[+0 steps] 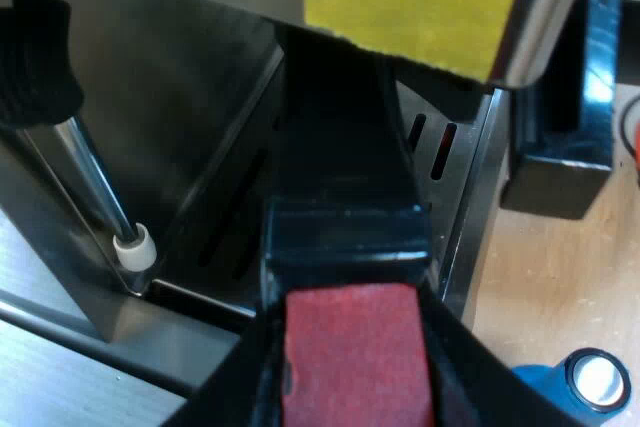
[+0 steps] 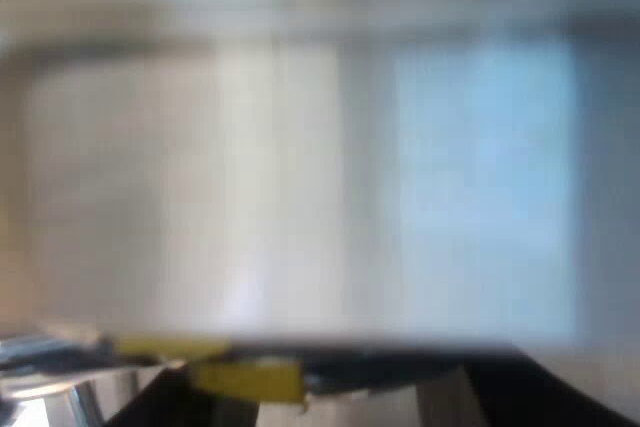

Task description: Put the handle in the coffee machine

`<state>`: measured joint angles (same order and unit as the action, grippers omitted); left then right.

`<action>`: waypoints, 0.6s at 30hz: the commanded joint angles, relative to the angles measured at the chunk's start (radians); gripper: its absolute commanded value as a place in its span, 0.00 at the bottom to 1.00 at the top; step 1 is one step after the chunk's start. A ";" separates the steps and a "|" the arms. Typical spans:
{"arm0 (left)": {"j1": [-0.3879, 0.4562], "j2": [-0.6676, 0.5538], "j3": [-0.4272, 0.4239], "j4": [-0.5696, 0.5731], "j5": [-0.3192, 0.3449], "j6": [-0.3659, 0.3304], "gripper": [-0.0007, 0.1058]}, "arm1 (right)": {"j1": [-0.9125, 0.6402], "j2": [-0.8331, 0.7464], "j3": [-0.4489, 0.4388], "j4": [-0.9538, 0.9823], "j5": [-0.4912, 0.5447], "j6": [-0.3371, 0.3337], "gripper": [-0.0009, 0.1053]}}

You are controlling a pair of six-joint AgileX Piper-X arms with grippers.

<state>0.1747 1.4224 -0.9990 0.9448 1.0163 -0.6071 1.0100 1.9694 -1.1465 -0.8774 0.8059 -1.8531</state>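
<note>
No legible txt/nos. anywhere; yellow sticker [image 1: 415, 2] on machine [image 1: 170, 87] blank.

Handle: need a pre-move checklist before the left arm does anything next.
1. Grip: left gripper shut on the handle at its red end: ok.
2. Seat: the handle's far end reaches up under the espresso machine front: ok.
3. Lock: handle turned home: cannot tell.
4. Clearance: steam wand stands apart from the handle: ok.
5. Clearance: blue tamper on the table, apart from the fingers: ok.
</note>
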 commanded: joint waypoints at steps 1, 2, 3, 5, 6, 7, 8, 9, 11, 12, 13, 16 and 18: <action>-0.009 -0.031 -0.016 -0.012 0.165 0.004 0.02 | -0.009 -0.001 -0.006 -0.008 -0.026 -0.006 0.37; -0.009 -0.031 -0.016 -0.012 0.165 0.004 0.02 | -0.008 -0.001 -0.006 -0.008 -0.026 -0.006 0.37; -0.009 -0.031 -0.016 -0.012 0.165 0.004 0.02 | -0.006 -0.001 -0.006 -0.008 -0.026 -0.006 0.37; -0.009 -0.031 -0.016 -0.012 0.165 0.004 0.02 | -0.007 -0.001 -0.006 -0.008 -0.026 -0.006 0.37; -0.009 -0.031 -0.016 -0.012 0.165 0.004 0.02 | -0.007 -0.001 -0.006 -0.008 -0.026 -0.008 0.37; -0.009 -0.031 -0.016 -0.012 0.165 0.004 0.02 | -0.007 -0.001 -0.006 -0.008 -0.026 -0.008 0.37; -0.009 -0.031 -0.016 -0.012 0.165 0.004 0.02 | -0.007 -0.001 -0.006 -0.010 -0.026 -0.008 0.37; -0.009 -0.031 -0.016 -0.012 0.165 0.004 0.02 | -0.007 -0.001 -0.006 -0.010 -0.026 -0.008 0.37; -0.009 -0.031 -0.016 -0.012 0.165 0.004 0.02 | 0.000 -0.001 -0.006 -0.028 -0.018 -0.019 0.37; -0.009 -0.031 -0.016 -0.014 0.165 0.004 0.02 | 0.003 -0.001 -0.006 -0.033 -0.014 -0.027 0.37; -0.009 -0.031 -0.016 -0.013 0.165 0.004 0.02 | 0.008 -0.001 -0.006 -0.046 -0.009 -0.046 0.37; -0.009 -0.031 -0.016 -0.013 0.165 0.004 0.02 | 0.018 -0.001 -0.006 -0.059 0.019 -0.082 0.37; -0.009 -0.031 -0.016 -0.013 0.165 0.004 0.02 | 0.018 -0.001 -0.006 -0.061 0.020 -0.082 0.37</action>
<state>0.1747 1.4224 -0.9990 0.9448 1.0163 -0.6071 1.0223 1.9724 -1.1465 -0.9007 0.8240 -1.9124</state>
